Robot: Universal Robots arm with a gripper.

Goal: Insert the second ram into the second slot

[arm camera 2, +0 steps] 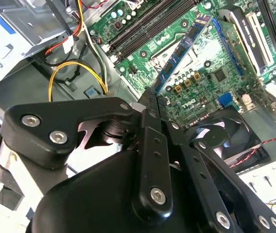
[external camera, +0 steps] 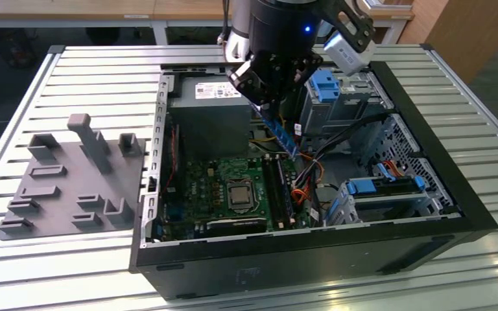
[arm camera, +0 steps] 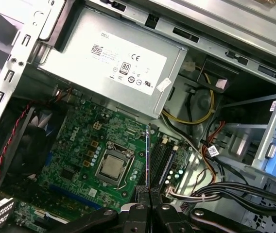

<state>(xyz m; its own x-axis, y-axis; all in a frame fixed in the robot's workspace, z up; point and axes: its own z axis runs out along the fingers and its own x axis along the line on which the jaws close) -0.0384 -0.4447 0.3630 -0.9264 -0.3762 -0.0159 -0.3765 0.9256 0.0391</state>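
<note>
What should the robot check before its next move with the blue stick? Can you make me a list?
1. Gripper shut on ram: ok.
2. Ram hanging above the board, touching nothing: ok.
3. Ram lined up with the slots: cannot tell.
4. Second slot empty: cannot tell.
5. Cables lying off the slots: ok.

Bright, even light glares off the slatted table [external camera: 474, 278] while the computer case [external camera: 301, 259] interior lies in soft shadow.
</note>
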